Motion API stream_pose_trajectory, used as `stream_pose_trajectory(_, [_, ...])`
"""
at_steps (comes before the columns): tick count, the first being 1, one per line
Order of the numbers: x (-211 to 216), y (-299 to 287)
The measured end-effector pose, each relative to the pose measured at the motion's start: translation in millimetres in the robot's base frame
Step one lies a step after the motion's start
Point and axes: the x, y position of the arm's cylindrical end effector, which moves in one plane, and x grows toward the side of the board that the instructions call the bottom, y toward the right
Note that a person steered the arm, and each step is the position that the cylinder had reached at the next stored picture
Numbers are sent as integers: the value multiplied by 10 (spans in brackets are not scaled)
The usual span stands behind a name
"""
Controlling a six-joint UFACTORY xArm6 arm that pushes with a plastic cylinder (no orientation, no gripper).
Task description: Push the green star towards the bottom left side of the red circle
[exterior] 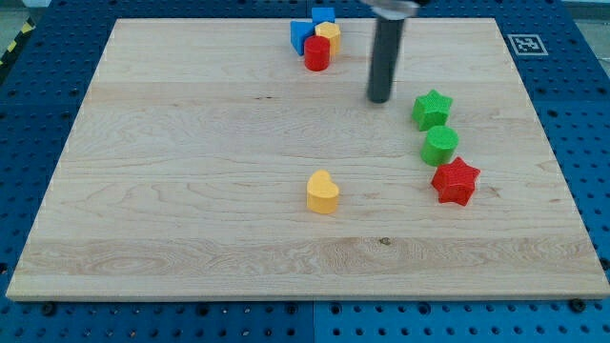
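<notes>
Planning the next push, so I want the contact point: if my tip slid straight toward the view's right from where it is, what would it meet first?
Probably the green star. My tip sits just to its left, apart from it, with bare wood between them. The green circle lies lower, out of that line.

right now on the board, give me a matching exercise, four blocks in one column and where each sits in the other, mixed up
Blocks:
1. green star
2. red star
3. yellow heart
4. red circle

Places:
A. alone near the board's middle
B. in the cluster at the view's top
C. just to the view's right of my tip
D. below the green circle, lowest of the right-hand three

Pairs: 1-C, 2-D, 3-A, 4-B
</notes>
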Motion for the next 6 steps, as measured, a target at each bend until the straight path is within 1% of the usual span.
stream_pose_trajectory(1, [-30, 823])
stream_pose_trajectory(2, [102, 1536])
stream_pose_trajectory(3, [612, 1440])
stream_pose_trajectory(4, [745, 860])
stream_pose_trajectory(5, [744, 808])
stream_pose_trajectory(6, [513, 667])
